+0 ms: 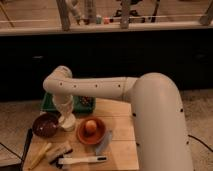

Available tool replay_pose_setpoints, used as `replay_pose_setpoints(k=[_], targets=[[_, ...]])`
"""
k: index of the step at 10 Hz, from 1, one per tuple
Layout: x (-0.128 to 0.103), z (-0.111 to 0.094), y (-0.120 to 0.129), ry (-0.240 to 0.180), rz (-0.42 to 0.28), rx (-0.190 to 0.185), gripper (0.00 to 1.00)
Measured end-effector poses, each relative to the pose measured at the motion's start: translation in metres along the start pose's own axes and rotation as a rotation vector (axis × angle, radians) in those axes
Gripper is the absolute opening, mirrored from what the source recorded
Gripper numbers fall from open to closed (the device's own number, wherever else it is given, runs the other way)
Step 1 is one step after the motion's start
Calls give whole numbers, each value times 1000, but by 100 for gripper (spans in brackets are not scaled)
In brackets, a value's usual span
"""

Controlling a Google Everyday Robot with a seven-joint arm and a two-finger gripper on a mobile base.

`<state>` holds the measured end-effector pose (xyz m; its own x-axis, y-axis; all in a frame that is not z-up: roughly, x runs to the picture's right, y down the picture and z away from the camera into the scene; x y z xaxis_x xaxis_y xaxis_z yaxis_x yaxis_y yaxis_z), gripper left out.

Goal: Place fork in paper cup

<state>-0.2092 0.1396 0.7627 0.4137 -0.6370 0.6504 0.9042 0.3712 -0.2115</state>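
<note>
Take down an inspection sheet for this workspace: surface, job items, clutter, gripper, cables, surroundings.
Surface: wooden table, crowded on its left half.
Job's things: paper cup stands between the bowl and the dish; fork cannot be picked out for certain.
Clutter: dark brown bowl, orange dish holding a round item, green tray, utensils along the front edge.
Grippers: gripper shut, pointing down right over the paper cup.
Cables: dark cable on the floor at right.
Surroundings: dark cabinet front behind the table.

A light wooden table [122, 150] carries a round orange dish [81, 136]; left of it stand a white paper cup [68, 122] and a dark brown bowl [44, 127].
</note>
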Motion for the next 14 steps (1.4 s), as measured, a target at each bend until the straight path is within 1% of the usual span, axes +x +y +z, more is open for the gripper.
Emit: replay_pose_setpoints(k=[4,8,10,11,12,13,14], targets=[[-11,0,3,-23,-10,-3,0],[-16,-1,5,-31,-11,-8,1],[-16,-2,5,-39,0,-10,18],[-17,-2,5,-41,1,-11,29],[-17,-2,5,-42,2,-11,38],[-17,-2,6,-44,3,-11,50],[-17,-2,6,-45,3,-11,59]])
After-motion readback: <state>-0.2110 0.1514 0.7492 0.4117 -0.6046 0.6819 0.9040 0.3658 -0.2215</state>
